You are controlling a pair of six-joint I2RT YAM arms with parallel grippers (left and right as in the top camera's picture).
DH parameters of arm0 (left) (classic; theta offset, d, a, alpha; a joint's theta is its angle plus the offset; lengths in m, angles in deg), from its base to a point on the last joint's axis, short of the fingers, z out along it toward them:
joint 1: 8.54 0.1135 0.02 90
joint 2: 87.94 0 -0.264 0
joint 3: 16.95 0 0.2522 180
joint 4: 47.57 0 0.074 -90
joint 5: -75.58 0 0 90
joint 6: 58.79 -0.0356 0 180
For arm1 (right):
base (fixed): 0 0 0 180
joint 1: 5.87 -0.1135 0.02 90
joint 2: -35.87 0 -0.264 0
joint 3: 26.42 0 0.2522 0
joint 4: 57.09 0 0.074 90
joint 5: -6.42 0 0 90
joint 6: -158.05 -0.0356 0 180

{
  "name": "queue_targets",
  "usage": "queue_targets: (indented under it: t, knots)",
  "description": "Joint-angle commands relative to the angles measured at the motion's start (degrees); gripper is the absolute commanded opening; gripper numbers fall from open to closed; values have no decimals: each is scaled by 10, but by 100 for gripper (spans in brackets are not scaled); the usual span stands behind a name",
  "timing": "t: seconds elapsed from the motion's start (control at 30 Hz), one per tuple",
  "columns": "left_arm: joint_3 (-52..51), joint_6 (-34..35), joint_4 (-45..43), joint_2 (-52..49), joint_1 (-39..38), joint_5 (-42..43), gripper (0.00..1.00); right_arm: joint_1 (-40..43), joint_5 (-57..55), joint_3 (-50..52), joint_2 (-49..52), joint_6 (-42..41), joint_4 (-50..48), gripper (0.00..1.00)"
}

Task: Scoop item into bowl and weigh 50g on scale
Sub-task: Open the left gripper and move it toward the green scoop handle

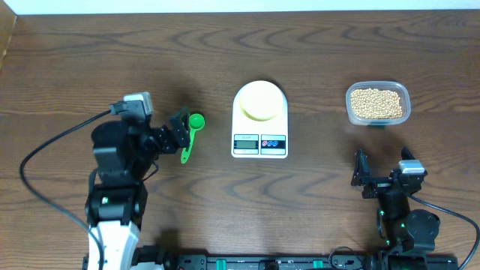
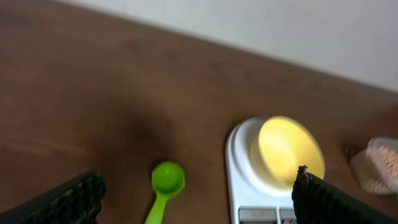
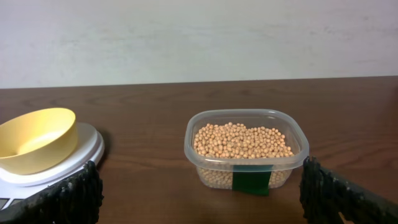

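The yellow bowl (image 1: 260, 100) sits on the scale (image 1: 259, 129), between a green scoop (image 1: 192, 133) and a tub (image 1: 349, 106) of beans (image 1: 377, 104).

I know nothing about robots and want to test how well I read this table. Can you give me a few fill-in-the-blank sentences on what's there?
1. The yellow bowl sits on the ___.
2. The tub is filled with ___.
3. The spoon is coloured ___.
4. Inside, the bowl is ___.
Missing words: scale; beans; green; empty.
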Motion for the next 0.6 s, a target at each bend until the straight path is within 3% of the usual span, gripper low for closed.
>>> queue_targets:
  t: [0.0,0.57]
  knots:
    - [14,0,13,-43,3,15,98,0,-2,0,-3,-5,2,99]
    - [14,0,20,-205,3,14,98,0,-2,0,-3,-5,2,99]
